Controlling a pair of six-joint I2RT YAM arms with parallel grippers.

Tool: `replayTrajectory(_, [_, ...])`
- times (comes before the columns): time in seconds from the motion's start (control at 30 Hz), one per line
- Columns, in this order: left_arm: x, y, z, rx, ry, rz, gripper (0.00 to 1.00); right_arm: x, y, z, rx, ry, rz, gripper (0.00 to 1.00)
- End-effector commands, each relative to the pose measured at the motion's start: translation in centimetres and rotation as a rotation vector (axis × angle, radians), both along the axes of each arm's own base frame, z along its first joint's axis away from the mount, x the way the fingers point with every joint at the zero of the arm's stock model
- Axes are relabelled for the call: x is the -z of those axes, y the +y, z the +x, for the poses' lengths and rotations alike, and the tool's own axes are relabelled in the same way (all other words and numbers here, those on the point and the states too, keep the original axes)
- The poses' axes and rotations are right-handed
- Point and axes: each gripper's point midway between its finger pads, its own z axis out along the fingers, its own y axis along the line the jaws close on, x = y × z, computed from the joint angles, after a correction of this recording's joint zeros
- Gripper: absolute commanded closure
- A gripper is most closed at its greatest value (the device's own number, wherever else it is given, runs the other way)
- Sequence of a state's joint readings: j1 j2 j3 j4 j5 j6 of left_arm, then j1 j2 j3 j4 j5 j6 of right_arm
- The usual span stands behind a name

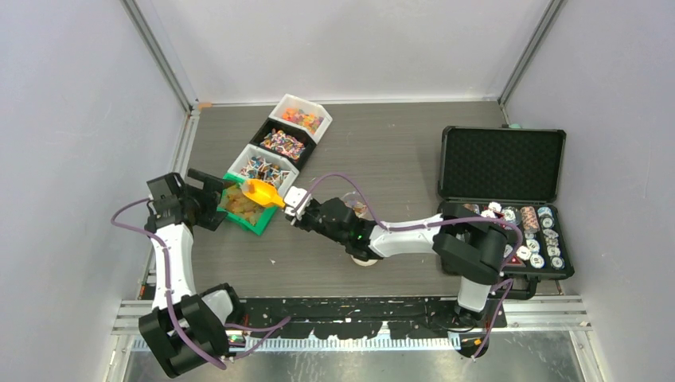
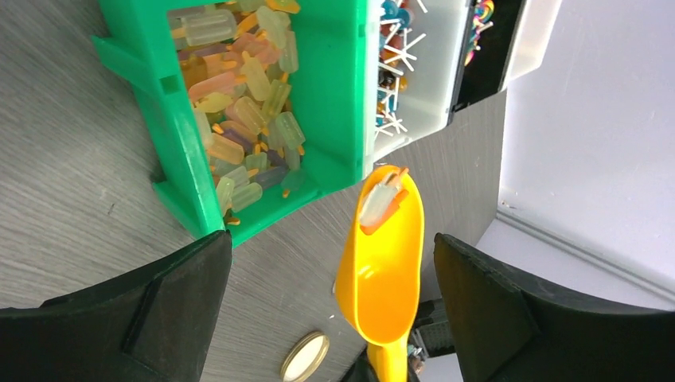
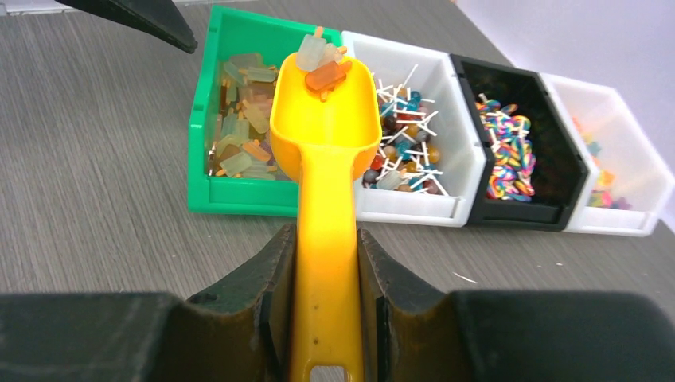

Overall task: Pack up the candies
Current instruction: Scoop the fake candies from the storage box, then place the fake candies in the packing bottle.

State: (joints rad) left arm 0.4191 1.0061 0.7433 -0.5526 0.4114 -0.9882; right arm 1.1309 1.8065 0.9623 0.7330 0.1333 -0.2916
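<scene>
A green bin [image 1: 253,225] holds several pale orange-yellow gummy candies [image 2: 239,103], which also show in the right wrist view [image 3: 243,119]. My right gripper [image 1: 293,203] is shut on the handle of the orange scoop [image 3: 325,135], with its fingers [image 3: 271,278] pressed on both sides. The scoop [image 1: 261,191] hangs above the bin's far edge. A few gummy candies [image 3: 322,68] lie at its front lip, and they also show in the left wrist view [image 2: 380,203]. My left gripper [image 1: 211,199] is open and empty just left of the green bin, with the scoop [image 2: 382,270] between its spread fingers in its own view.
Behind the green bin stand a white bin of lollipops [image 1: 269,168], a black bin of multicoloured candies [image 1: 284,145] and a white bin of bright sweets [image 1: 301,119]. A jar lid [image 2: 304,356] lies on the table. An open black case [image 1: 501,163] with poker chips [image 1: 535,239] is at the right.
</scene>
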Motion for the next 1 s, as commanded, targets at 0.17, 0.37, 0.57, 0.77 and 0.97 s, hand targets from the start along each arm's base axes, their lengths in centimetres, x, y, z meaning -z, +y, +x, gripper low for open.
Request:
replayTrajectory(0.17, [-4.5,-2.1,1.3,0.195,-0.238,0.046,0.00,-7.1,-3.7,0.4,0.094,-0.129,0.148,1.00])
replayTrajectory(0.37, [-4.4,-2.6,1.1,0.219,-0.279,0.052,0.01,-8.2,-5.9,0.6,0.139,-0.149,0.178,1.00])
replayTrajectory(0.57, [-4.1,-2.8,1.2,0.233,-0.300,0.054,0.02,-9.9,-7.6,0.0,0.162,-0.144,0.239,1.00])
replayTrajectory(0.77, [-4.1,-3.3,1.0,0.285,-0.334,0.103,0.04,-10.8,-11.0,-0.6,0.211,-0.163,0.219,0.99])
replayTrajectory(0.97, [-4.4,-4.8,0.8,0.384,-0.352,0.205,0.06,-10.5,-15.8,-1.5,0.288,-0.151,0.113,0.99])
